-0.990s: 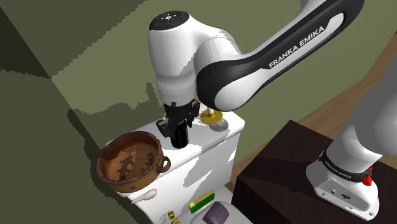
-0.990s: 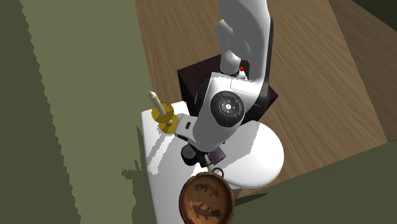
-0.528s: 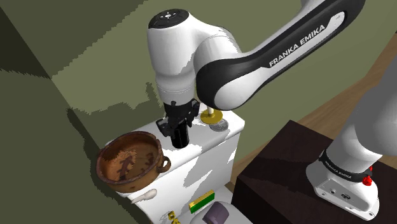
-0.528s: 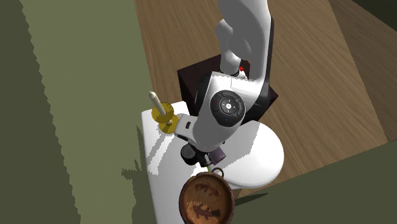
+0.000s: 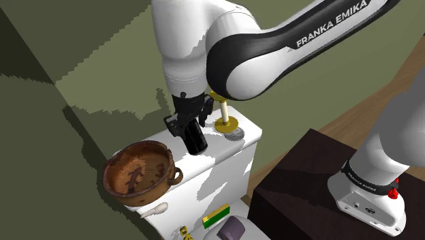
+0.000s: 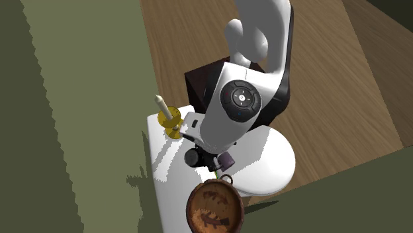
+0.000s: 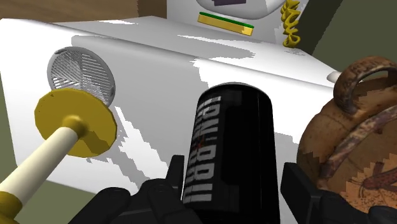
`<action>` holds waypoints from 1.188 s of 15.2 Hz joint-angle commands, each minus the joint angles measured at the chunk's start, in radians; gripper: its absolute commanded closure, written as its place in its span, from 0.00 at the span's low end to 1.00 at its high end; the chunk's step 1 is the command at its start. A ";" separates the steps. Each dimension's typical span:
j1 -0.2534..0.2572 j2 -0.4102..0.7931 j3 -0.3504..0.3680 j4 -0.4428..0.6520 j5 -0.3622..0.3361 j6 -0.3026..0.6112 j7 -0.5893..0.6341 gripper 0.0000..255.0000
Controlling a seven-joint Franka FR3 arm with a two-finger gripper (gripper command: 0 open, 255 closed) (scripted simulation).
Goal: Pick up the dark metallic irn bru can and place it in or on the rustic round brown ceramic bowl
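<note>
Brown bowl (image 5: 139,172) at lower left of the shoulder view, on the left end of the white toilet tank (image 5: 235,146). Just right of it, near centre frame: tool (image 5: 193,133) clamped on the black Irn-Bru can (image 5: 196,140), can tilted over the tank top. Can't tell if it touches the lid. Right of the can, apart: yellow disc (image 5: 225,123) with cream stick.

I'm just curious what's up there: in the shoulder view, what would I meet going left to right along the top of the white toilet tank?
rustic round brown bowl → black cylindrical Irn-Bru can → yellow disc with a cream stick
</note>
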 commanded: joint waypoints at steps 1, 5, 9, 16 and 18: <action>-0.001 -0.011 -0.001 0.019 0.012 -0.026 -0.012 1.00; -0.001 -0.029 -0.003 0.057 0.030 -0.075 -0.032 1.00; -0.002 -0.043 -0.006 0.098 0.045 -0.125 -0.049 1.00; -0.003 -0.057 -0.009 0.180 0.060 -0.214 -0.072 1.00; -0.003 -0.058 -0.009 0.205 0.062 -0.240 -0.078 1.00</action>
